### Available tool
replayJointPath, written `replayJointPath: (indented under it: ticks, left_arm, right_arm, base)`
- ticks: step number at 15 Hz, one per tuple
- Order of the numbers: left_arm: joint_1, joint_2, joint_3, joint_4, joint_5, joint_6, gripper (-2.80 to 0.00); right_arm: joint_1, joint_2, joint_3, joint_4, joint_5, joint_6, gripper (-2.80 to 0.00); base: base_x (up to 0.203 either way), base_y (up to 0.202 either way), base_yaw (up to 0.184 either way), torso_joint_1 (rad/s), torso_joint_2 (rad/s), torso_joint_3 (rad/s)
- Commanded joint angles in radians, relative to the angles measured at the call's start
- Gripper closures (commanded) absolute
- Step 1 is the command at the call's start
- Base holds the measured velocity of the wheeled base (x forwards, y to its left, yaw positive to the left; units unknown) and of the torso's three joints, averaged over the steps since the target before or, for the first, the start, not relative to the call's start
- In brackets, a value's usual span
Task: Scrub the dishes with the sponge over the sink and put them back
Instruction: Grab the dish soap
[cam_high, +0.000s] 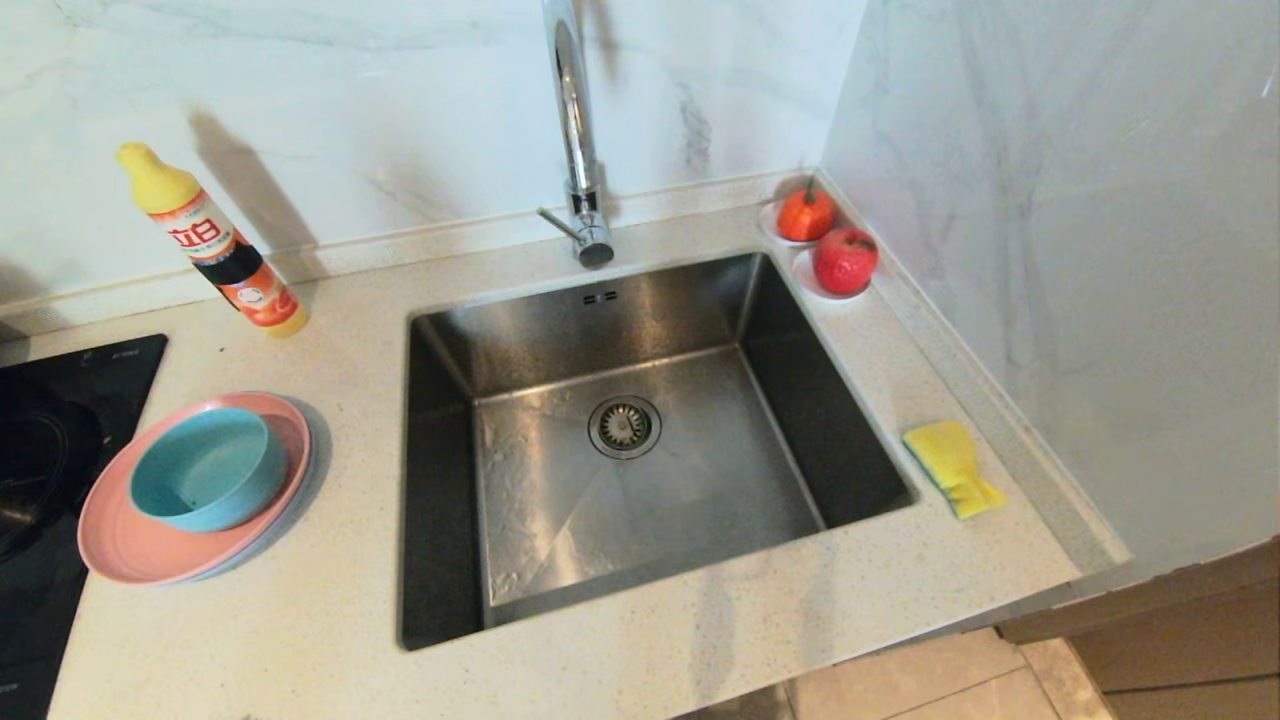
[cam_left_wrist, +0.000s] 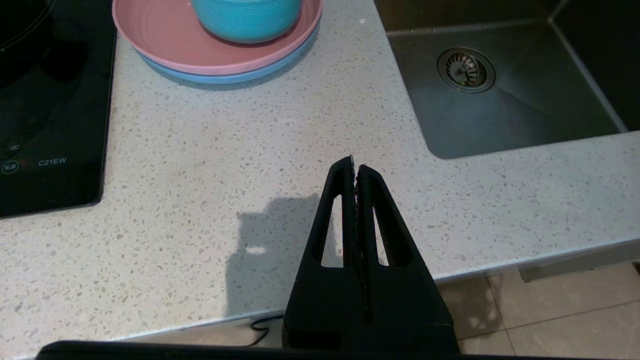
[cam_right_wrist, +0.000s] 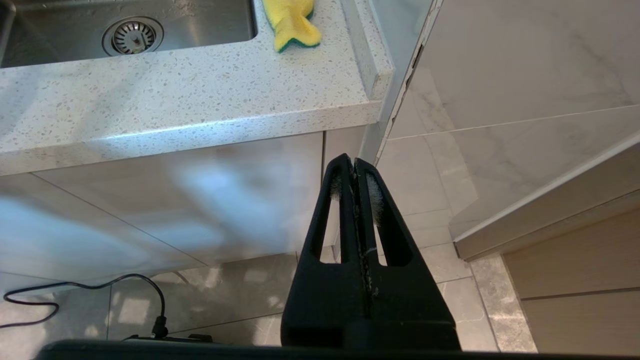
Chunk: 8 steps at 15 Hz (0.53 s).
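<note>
Evidently nothing is started: both pincers, left pincer (cam_left_wrist: 355, 167) and right pincer (cam_right_wrist: 354, 165), sit pressed together, empty, short of the stacked dishes (cam_high: 195, 490) and sponge (cam_high: 952, 467).

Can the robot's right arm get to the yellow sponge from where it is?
Probably yes. The sponge lies alone on the counter right of the sink, with nothing on or around it. The right gripper hangs shut out past the counter edge, so it would need to move in and open first.
</note>
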Motion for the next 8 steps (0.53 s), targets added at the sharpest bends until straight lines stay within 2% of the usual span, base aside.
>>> replayJointPath:
  ticks: [1, 8]
  left_arm:
    - [0.0, -0.002, 0.002, 0.0, 0.0, -0.001, 0.0]
    - [-0.001, 0.0, 0.003, -0.001, 0.002, 0.004, 0.0]
  right_arm:
    - [0.0, -0.001, 0.0, 0.0, 0.0, 0.0, 0.0]
    - [0.0, 0.0, 0.0, 0.0, 0.0, 0.0, 0.0]
  base:
    - [0.0, 0.0, 0.0, 0.0, 0.0, 0.0]
    - [0.0, 0.0, 0.0, 0.0, 0.0, 0.0]
